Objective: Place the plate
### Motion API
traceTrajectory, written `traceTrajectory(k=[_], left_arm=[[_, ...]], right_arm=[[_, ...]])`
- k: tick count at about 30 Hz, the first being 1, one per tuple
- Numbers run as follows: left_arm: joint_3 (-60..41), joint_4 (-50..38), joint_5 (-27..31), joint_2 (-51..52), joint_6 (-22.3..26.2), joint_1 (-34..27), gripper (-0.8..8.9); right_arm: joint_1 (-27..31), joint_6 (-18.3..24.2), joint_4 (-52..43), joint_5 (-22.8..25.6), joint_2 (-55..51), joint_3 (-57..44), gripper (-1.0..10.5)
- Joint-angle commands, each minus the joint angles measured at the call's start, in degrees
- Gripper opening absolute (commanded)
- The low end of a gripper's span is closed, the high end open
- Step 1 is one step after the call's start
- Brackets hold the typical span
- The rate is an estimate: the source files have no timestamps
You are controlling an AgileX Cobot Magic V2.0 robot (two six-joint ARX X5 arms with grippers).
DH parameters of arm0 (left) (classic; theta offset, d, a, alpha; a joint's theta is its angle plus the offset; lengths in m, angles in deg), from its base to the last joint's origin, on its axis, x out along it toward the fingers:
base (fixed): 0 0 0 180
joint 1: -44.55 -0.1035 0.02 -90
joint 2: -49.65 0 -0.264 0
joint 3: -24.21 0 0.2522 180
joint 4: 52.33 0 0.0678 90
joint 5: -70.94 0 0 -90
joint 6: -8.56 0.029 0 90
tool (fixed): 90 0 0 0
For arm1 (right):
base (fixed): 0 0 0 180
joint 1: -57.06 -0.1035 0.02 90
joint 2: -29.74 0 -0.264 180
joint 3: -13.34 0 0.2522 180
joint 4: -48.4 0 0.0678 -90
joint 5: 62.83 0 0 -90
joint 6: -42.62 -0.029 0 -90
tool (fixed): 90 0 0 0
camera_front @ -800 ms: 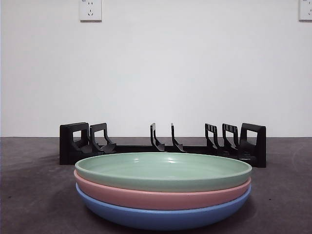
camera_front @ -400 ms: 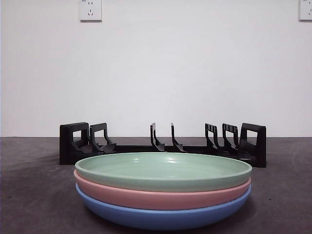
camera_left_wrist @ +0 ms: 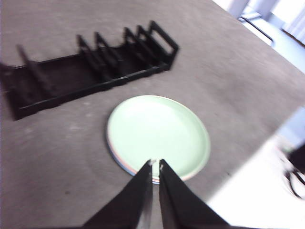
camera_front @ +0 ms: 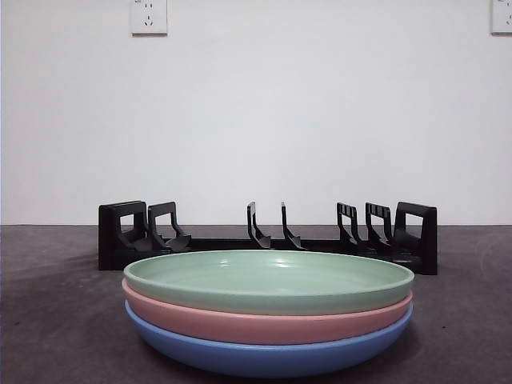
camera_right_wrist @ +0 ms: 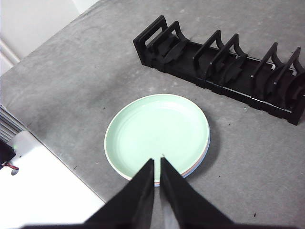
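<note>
Three plates lie stacked on the grey table: a green plate (camera_front: 269, 280) on top, a pink plate (camera_front: 264, 323) under it and a blue plate (camera_front: 268, 358) at the bottom. The green plate (camera_left_wrist: 158, 137) (camera_right_wrist: 157, 135) shows in both wrist views. Behind the stack stands an empty black plate rack (camera_front: 268, 238) (camera_left_wrist: 86, 71) (camera_right_wrist: 224, 67). My left gripper (camera_left_wrist: 155, 163) is shut and hangs high above the near rim of the stack. My right gripper (camera_right_wrist: 157, 159) is shut too, high above the stack's rim on its side. Neither touches a plate.
A white wall with two sockets (camera_front: 149, 16) rises behind the rack. The table edge and white floor (camera_right_wrist: 43, 191) show past the plates in the wrist views.
</note>
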Motion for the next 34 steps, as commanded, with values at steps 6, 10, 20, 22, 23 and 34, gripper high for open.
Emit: traceTrajectory(k=[6, 10, 20, 22, 23, 34], left_arm=[[-13.3, -14.2, 1.3, 5.0, 5.4, -15.6, 0.19], [-28.1, -29.6, 1.5, 11.9, 8.0, -23.2, 0.19], [-52.6, -46.6, 4.9, 26.7, 6.0, -31.3, 0.19], [-54.6, -46.6, 5.9, 29.1, 5.8, -31.3, 0.19], [-55.5, -46.9, 6.6, 29.6, 5.3, -31.3, 0.19], [-57.4, -46.8, 10.4, 29.5, 4.5, -31.3, 0.19]], right_arm=[[-0.4, -0.6, -0.6, 0.0, 0.3, 0.5, 0.2], [-0.3, -0.6, -0.6, 0.1, 0.3, 0.5, 0.2], [-0.4, -0.6, -0.6, 0.1, 0.3, 0.5, 0.2], [-0.4, -0.6, -0.6, 0.0, 0.3, 0.5, 0.2], [-0.3, -0.6, -0.6, 0.0, 0.3, 0.5, 0.2], [-0.4, -0.6, -0.6, 0.0, 0.3, 0.5, 0.2]])
